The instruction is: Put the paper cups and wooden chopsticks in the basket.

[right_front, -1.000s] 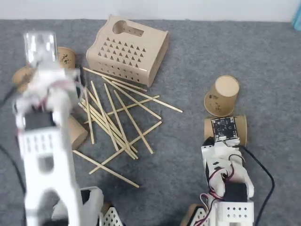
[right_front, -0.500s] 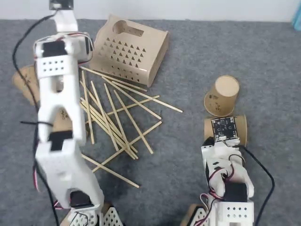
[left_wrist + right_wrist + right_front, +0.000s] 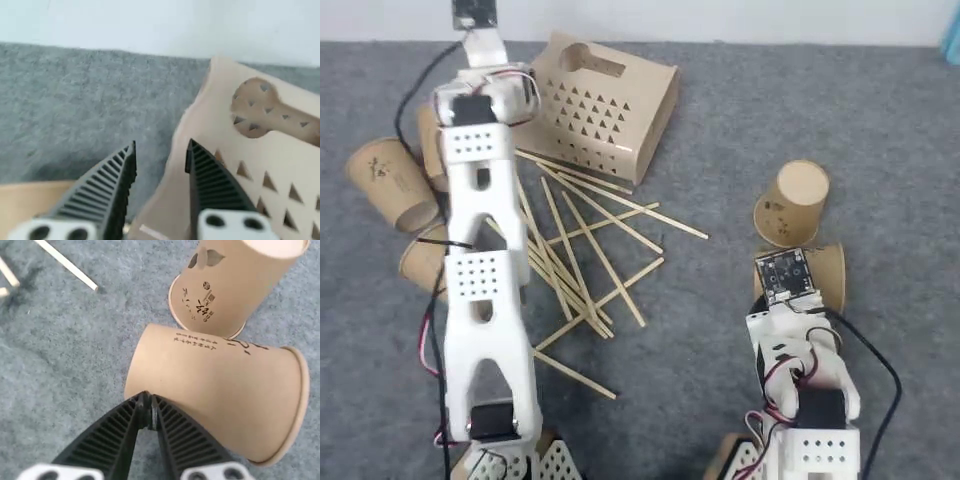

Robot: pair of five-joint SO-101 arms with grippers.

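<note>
Left gripper narrowly parted and empty at the basket corner.
The basket lies tipped near the far edge of the table; drive on and you likely shove it rather than right it. Your right gripper is pinched together, holding nothing, against the lying paper cup toward the right edge, and a nudge could roll it away. The wooden chopsticks lie scattered mid-table.

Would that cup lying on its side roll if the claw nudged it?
Probably: the cup lies on its round wall, so a nudge would likely roll it, curving because it tapers. Being paper, it is probably light and easily dented. The upside-down cup beside it might block it.
</note>
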